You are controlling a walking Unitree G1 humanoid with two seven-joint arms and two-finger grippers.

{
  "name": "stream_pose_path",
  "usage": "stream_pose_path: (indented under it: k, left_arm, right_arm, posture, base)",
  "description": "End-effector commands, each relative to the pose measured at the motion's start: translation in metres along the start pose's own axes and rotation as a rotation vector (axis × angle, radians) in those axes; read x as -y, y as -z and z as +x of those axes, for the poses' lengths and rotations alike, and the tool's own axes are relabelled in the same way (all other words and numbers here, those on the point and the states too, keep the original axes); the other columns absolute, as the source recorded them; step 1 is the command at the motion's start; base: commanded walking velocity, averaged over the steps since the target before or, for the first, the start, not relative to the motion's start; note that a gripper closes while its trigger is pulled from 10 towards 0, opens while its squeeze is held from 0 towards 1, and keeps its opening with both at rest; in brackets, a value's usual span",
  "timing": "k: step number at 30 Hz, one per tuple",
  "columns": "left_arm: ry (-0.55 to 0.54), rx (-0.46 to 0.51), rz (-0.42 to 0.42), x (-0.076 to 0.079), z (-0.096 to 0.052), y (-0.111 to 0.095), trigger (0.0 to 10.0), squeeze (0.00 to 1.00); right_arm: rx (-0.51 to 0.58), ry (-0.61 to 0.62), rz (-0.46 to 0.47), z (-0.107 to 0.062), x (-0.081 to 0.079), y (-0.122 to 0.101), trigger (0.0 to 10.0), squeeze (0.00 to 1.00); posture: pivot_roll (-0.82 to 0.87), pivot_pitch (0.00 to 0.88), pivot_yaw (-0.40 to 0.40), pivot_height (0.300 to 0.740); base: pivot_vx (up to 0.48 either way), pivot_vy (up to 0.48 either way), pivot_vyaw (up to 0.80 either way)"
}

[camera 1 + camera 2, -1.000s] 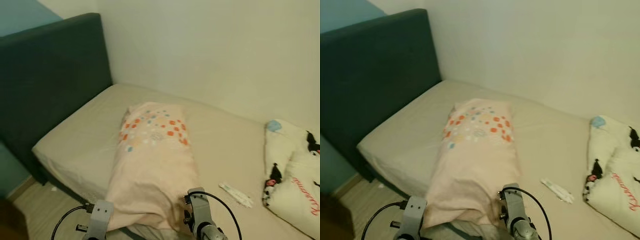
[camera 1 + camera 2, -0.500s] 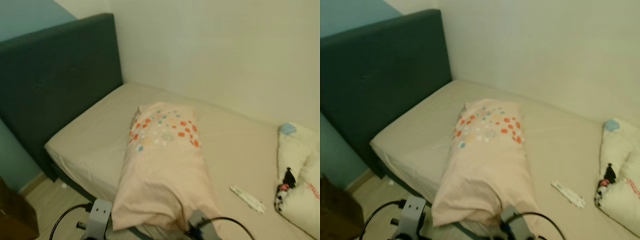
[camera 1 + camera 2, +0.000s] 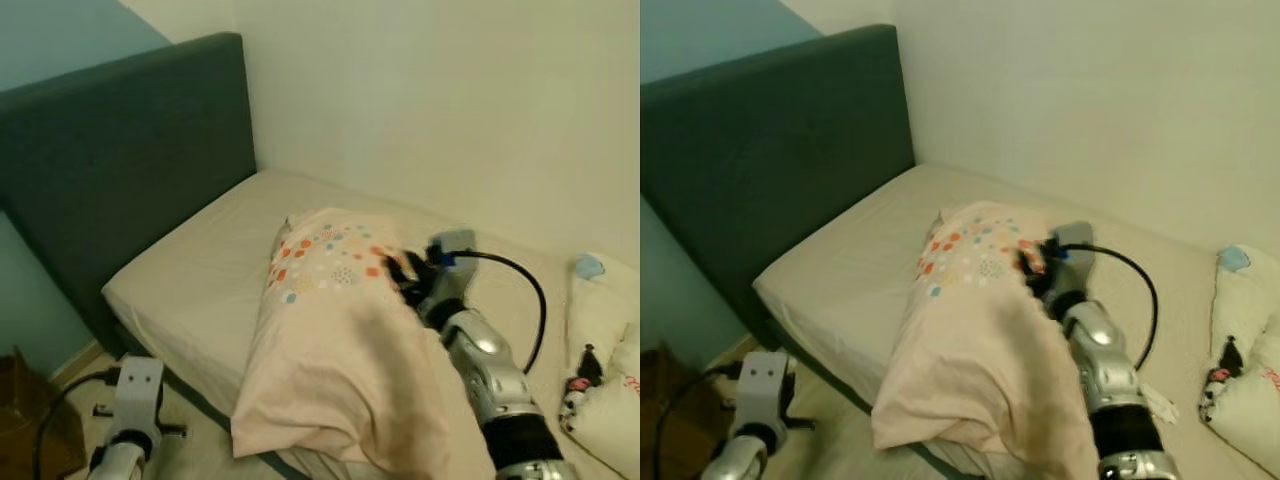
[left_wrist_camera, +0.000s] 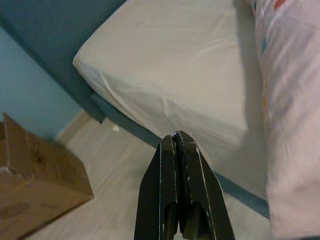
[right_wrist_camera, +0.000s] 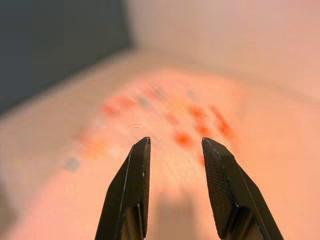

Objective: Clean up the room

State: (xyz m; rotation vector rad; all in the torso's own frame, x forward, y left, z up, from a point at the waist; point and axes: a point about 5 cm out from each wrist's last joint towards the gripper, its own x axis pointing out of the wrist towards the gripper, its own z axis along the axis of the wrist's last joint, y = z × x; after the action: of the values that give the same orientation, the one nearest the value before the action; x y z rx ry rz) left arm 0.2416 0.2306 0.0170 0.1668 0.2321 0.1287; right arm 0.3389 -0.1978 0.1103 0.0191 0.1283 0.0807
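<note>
Pillow [image 3: 335, 350] lies lengthwise on bed [image 3: 190, 285], overhanging its near edge. Right gripper [image 5: 172, 150], fingers parted, poised above its dotted end, probably to grasp it. Left gripper [image 4: 176, 145] clenched empty, raised beside bed.

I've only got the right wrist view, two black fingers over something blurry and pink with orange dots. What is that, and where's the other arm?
Observer: It's a pink pillow lying on the bed; the right gripper hovers open over its dotted end.
Operator: And the left arm?
Observer: The left gripper is shut, raised beside the bed over the wooden floor.
Operator: Anything nearby?
Observer: A cardboard box stands on the floor by the headboard.
</note>
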Motion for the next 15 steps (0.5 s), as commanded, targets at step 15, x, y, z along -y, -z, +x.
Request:
stream_pose_path:
  k: [15]
  left_arm:
    - [0.117,-0.032,-0.014,0.045,-0.011,0.000,10.0,0.00]
  right_arm:
    - [-0.196,-0.076,-0.088,-0.014,-0.042,0.059,10.0,0.00]
  posture:
    - [-0.01,0.056,-0.026,0.727]
  base:
    - [0.000,0.000,0.29]
